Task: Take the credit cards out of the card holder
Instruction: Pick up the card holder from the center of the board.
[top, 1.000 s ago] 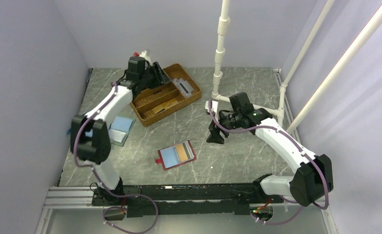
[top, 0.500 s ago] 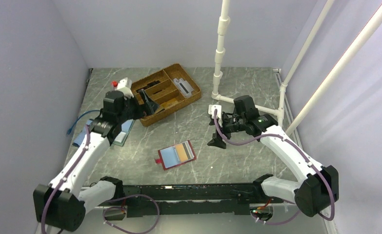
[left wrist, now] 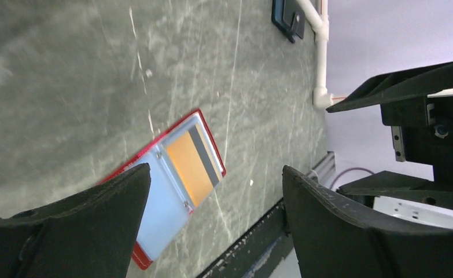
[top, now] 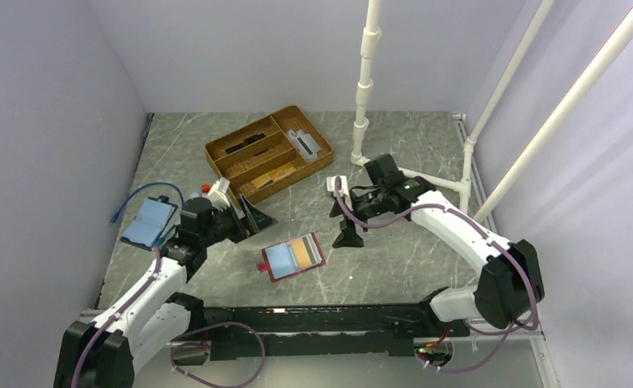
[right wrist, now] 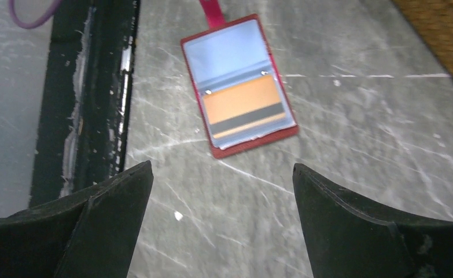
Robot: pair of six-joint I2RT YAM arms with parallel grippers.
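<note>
- Card holder [top: 293,256] lies flat and open near the middle of the bench's near edge.
- Left gripper [top: 254,217] hovers on its left-edge side, jaws wide, empty.
- Right gripper [top: 343,225] hangs opposite, spread, empty.
- Gold-tan credit card [top: 303,249] is tucked inside.

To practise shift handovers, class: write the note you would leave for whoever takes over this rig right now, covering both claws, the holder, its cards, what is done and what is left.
Left claw: open, empty, over the table left of the holder.
Right claw: open, empty, right of the holder.
Holder: flat on the table, spread open, lining up. An orange card with a grey stripe sits in one pocket; the other side shows only light-blue lining.
Done: holder is open.
Left: pull out the orange card; neither claw touches it yet.
</note>
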